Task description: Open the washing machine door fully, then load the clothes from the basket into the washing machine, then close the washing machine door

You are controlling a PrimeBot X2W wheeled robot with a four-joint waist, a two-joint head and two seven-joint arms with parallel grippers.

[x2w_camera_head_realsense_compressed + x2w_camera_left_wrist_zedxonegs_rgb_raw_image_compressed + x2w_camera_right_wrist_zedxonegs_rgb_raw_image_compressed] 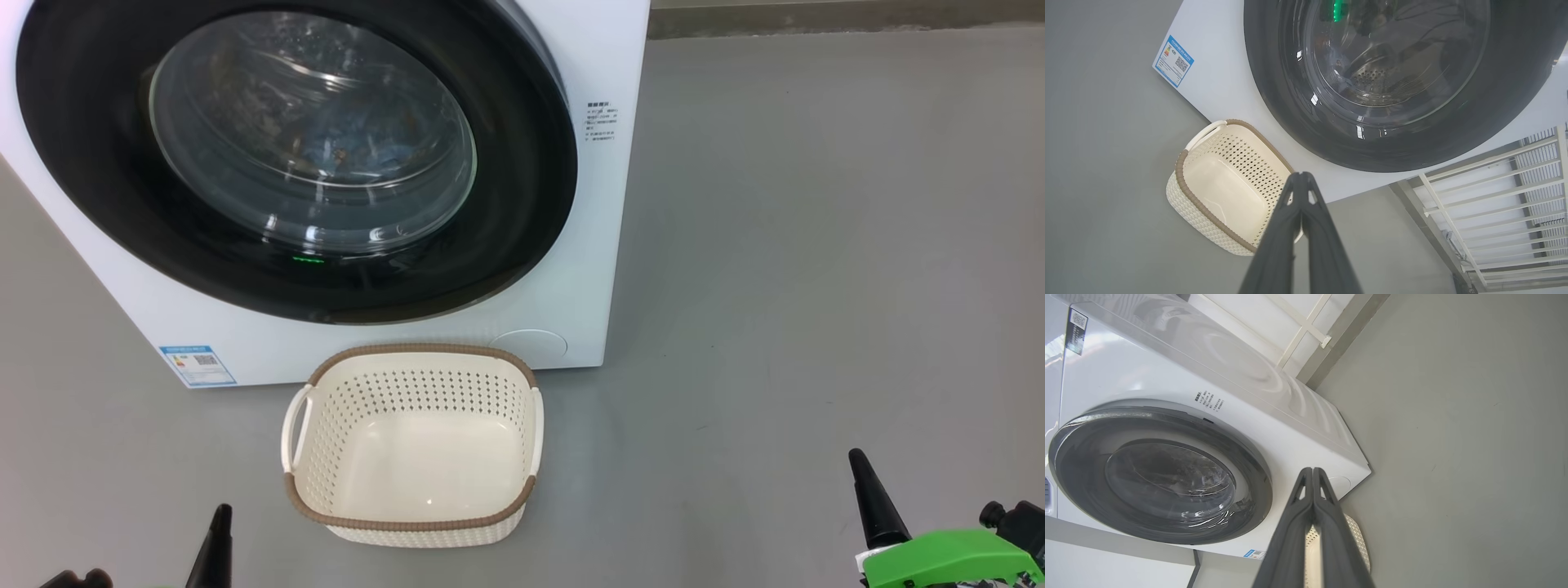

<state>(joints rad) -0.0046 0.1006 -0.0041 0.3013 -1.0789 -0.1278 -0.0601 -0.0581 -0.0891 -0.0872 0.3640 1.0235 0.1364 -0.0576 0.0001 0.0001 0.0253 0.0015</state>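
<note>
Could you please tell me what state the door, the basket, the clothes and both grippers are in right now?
washing machine door: shut against the front of the washing machine.
basket: empty, upright on the floor in front of the machine.
clothes: inside the machine, seen through the door.
left gripper: shut, holding nothing.
right gripper: shut, holding nothing.
</note>
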